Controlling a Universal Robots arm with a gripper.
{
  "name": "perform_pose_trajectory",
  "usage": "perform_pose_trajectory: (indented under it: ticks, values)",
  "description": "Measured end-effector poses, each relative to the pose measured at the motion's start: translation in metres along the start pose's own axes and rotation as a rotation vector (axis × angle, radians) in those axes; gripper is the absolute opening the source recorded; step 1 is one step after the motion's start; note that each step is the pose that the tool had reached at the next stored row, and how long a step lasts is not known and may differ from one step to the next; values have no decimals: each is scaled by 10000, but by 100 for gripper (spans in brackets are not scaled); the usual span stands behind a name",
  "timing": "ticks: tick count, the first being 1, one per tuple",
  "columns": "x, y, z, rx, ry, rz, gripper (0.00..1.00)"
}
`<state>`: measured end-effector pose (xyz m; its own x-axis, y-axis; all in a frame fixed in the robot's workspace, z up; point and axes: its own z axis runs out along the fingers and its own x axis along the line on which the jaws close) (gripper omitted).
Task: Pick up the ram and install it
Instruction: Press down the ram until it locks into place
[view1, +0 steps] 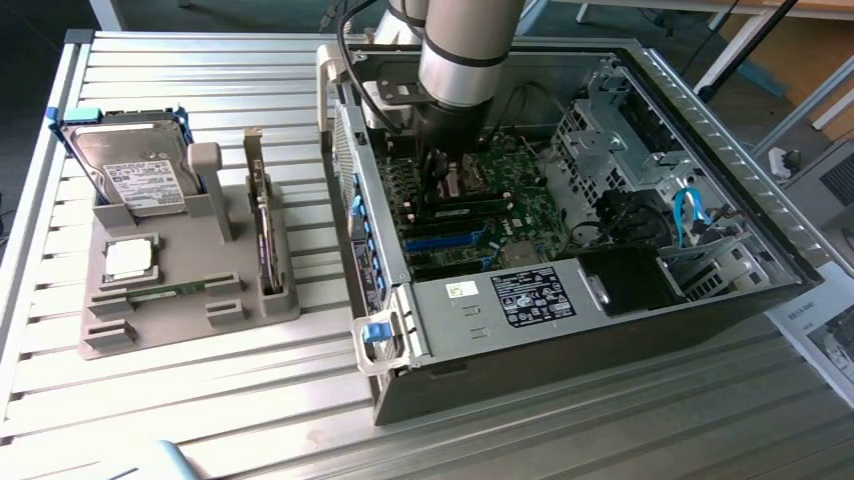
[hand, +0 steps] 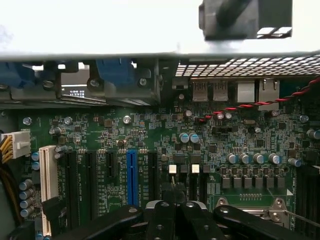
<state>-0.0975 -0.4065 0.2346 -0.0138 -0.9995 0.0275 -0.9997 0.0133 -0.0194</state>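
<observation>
The ram is a narrow green stick lying edge-up in the rear of the grey holder's two stick slots, at the exterior view's left. My gripper is far from it, reaching down inside the open computer case, just above the green motherboard. In the wrist view the gripper is shut, its black fingers pressed together with nothing visible between them. They hover over the motherboard near the blue slot and the black slots beside it.
The holder also carries a silver hard drive, a square processor chip and a dark card standing on edge. Case walls, a drive cage and blue cables surround the arm. Ribbed metal tabletop lies in front.
</observation>
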Motion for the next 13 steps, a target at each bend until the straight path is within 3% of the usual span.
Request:
perform_pose_trajectory:
  ticks: [13]
  values:
    - [-1,1,41,-2,2,1,11]
